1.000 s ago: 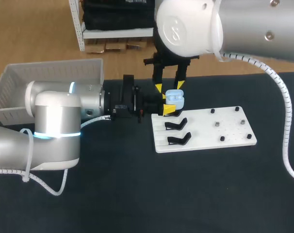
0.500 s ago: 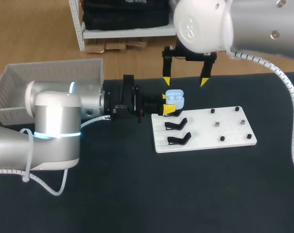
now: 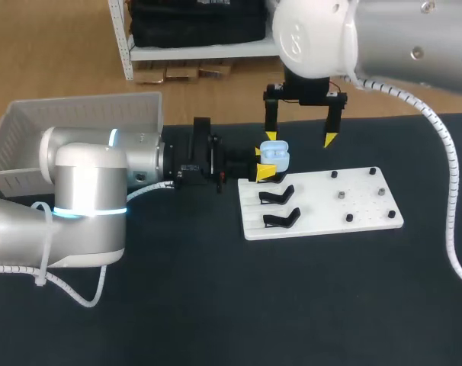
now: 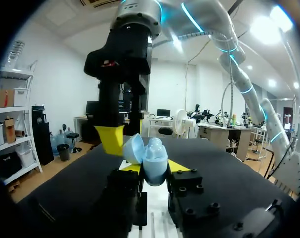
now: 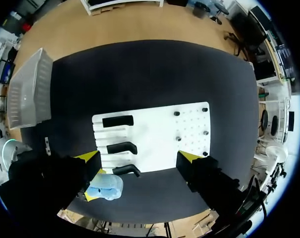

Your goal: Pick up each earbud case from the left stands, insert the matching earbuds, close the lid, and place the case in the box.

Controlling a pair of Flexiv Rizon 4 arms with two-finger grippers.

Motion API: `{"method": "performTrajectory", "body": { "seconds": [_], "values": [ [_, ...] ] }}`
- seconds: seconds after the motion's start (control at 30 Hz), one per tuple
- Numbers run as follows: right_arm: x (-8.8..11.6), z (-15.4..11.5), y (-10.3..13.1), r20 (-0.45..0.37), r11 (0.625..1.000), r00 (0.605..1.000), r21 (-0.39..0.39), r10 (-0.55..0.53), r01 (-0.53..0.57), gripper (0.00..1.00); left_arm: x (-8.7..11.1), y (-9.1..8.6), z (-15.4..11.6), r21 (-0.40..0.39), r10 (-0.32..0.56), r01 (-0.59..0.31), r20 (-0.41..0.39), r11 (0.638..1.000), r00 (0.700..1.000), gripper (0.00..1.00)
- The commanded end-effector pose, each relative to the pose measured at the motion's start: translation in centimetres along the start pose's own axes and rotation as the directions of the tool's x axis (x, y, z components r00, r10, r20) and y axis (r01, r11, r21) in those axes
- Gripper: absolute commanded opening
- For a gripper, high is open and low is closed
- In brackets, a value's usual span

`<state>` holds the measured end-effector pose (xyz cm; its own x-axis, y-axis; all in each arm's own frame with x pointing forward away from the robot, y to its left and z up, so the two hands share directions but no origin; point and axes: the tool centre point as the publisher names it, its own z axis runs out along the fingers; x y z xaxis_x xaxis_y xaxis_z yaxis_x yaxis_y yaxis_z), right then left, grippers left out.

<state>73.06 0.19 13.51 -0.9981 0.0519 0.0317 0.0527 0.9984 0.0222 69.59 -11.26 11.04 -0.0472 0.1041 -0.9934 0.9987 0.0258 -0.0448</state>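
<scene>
A light blue earbud case (image 3: pixel 274 155) with its lid up is held just behind the white stand board (image 3: pixel 322 202). My left gripper (image 3: pixel 263 164) is shut on it from the left. In the left wrist view the case (image 4: pixel 151 157) sits between that gripper's (image 4: pixel 155 168) yellow tips. My right gripper (image 3: pixel 300 139) hangs over the case and a little to its right, open wide and holding nothing. One of its fingertips (image 3: pixel 271 137) is just above the case. In the right wrist view the case (image 5: pixel 105 187) lies beside and under one finger of the open gripper (image 5: pixel 139 159).
Three black stands (image 3: pixel 277 196) (image 3: pixel 281 219) stand on the board's left half, and several small pegs (image 3: pixel 341 195) on its right half. A white basket (image 3: pixel 71 126) stands at the back left behind my left arm. Dark tabletop surrounds the board.
My right gripper opened from around the case, lifted off it and shifted right, then came down a little. The left arm and the case stayed put.
</scene>
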Motion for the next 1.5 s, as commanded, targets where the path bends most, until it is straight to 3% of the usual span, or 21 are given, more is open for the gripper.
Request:
{"method": "performTrajectory", "body": {
  "seconds": [0.03,0.23,0.37,0.57,0.7,1.13,1.3,1.5],
  "values": [
    [1.6,-0.4,-0.3,0.009,1.000,1.000,-0.003,-0.005,0.005,1.00,0.0,0.1,0.0,0.001,0.000,0.000,0.001,1.000,1.000,0.00],
    [2.9,-0.7,-0.4,-0.002,1.000,1.000,-0.024,-0.016,0.016,1.00,0.0,0.1,0.0,0.001,0.000,0.000,0.001,1.000,1.000,0.00],
    [2.8,-1.3,-0.8,0.033,0.999,0.999,-0.036,-0.004,0.005,1.00,0.0,0.1,0.0,0.001,0.000,0.000,0.001,1.000,1.000,0.00],
    [2.4,-3.7,-2.2,0.166,0.996,0.983,-0.071,0.073,-0.062,1.00,0.0,0.1,0.0,0.001,0.000,0.000,0.001,1.000,1.000,0.00],
    [2.3,-4.8,-3.4,0.197,0.989,0.973,-0.109,0.120,-0.100,1.00,0.0,0.1,0.0,0.001,0.000,0.000,0.001,1.000,1.000,0.00],
    [2.2,-5.0,-4.2,0.205,0.984,0.968,-0.132,0.145,-0.119,1.00,-2.1,1.5,-12.4,-0.282,-0.054,-0.001,-0.188,0.959,0.981,0.00],
    [2.2,-5.0,-4.2,0.205,0.984,0.968,-0.132,0.145,-0.119,1.00,-1.6,3.4,-16.7,-0.382,-0.120,0.035,-0.203,0.924,0.972,0.00],
    [2.2,-5.0,-4.2,0.205,0.984,0.968,-0.132,0.145,-0.119,1.00,-0.3,6.8,-21.2,-0.516,-0.205,0.069,-0.213,0.854,0.955,0.00]
  ]
}}
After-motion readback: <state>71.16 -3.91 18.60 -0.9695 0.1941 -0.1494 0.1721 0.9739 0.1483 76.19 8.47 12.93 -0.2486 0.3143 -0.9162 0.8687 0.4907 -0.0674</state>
